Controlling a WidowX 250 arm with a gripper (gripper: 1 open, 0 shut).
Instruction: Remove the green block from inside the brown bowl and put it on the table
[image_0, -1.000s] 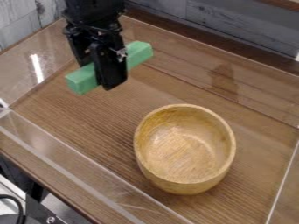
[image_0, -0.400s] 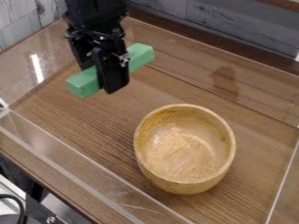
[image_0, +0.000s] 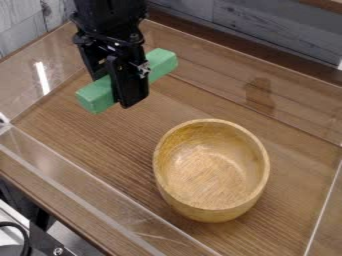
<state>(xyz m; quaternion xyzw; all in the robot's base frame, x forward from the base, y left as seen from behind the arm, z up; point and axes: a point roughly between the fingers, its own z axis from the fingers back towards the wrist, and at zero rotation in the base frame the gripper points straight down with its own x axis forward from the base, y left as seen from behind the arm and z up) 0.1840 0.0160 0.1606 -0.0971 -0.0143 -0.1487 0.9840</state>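
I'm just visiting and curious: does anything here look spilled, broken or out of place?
Nothing stands out. The gripper holds the green block at a slant over the table, and the brown bowl sits upright, empty and undamaged.

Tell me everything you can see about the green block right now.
The green block is a solid matte green bar, elongated with flat faces and square ends. It is clamped across its middle by the black gripper, which hides the centre, so only both ends show. It runs diagonally, lower end toward the left, upper end toward the right. It is out of the brown bowl, over the table at upper left; whether it touches the tabletop is unclear.
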